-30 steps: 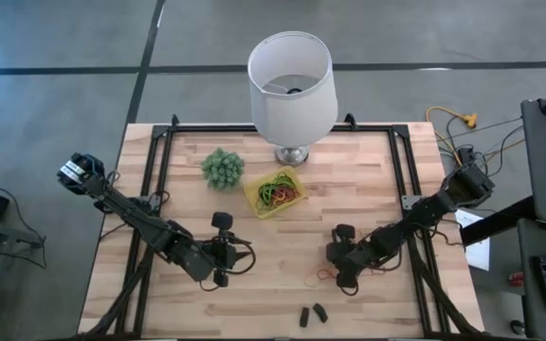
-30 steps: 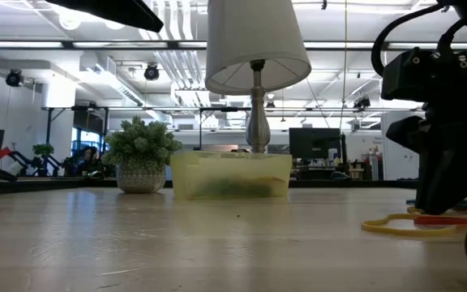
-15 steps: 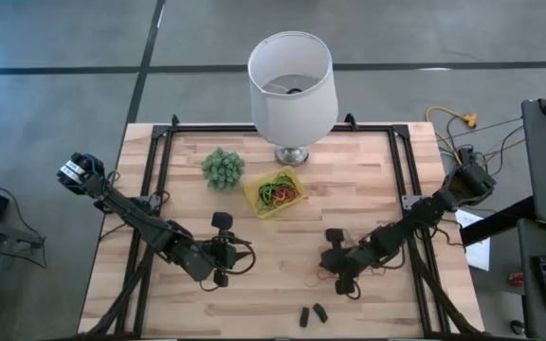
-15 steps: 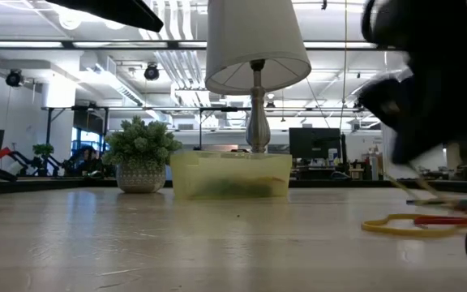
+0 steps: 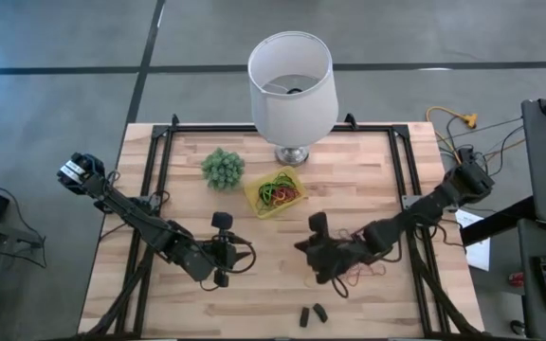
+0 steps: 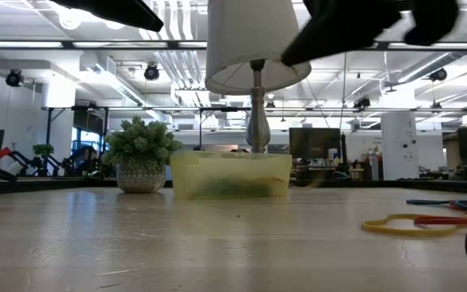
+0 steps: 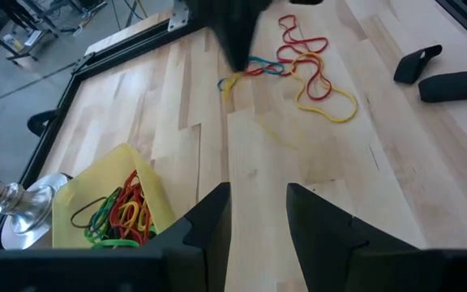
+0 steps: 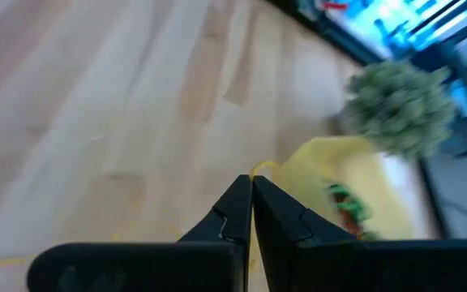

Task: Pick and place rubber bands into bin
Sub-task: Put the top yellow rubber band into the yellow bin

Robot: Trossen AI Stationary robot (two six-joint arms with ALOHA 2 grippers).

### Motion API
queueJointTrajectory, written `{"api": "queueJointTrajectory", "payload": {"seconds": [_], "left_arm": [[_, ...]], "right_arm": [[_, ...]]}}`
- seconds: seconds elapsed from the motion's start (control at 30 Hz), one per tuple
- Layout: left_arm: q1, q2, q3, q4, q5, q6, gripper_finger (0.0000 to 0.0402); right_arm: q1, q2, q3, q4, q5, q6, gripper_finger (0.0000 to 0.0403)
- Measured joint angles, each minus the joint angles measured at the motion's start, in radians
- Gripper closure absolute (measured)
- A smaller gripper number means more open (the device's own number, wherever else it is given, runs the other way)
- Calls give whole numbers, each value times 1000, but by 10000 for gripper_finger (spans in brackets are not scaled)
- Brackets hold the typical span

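From above we see the yellow bin [image 5: 275, 192] just in front of the white lamp [image 5: 291, 83], with a tangle of rubber bands [image 5: 281, 188] already inside it. The left wrist view and the low view show the loose rubber bands [image 7: 304, 65] clearly: red, yellow and blue loops lying on the wood well away from the bin. The right gripper [image 5: 303, 248] sits between those loops and the bin; its own camera shows the fingers [image 8: 235, 212] pressed together, and we cannot tell whether a thin yellow strand is caught at their tips. The left gripper [image 5: 236, 254] waits on the bin's near side with a clear gap between its fingers [image 7: 209, 223], nothing in it. We can read no writing anywhere. The table [image 5: 187, 286] is pale wooden planking; the low view looks past it into a large hall with ceiling lights and monitors.
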Motion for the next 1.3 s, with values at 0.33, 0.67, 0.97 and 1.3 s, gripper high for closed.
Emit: {"api": "queueJointTrajectory", "payload": {"seconds": [0.33, 0.67, 0.97, 1.3], "left_arm": [[-1, 0, 0, 0, 5, 0, 297], [-3, 0, -1, 0, 6, 0, 297], [-6, 0, -1, 0, 8, 4, 297], [-6, 0, -1, 1, 8, 2, 297]], "right_arm": [[-210, -1, 112, -2, 13, -228, 395], [-464, -2, 146, 3, -175, -241, 395], [-579, 1, 47, 13, -309, -155, 394], [-594, 78, 1, 58, -365, -155, 394]]}}
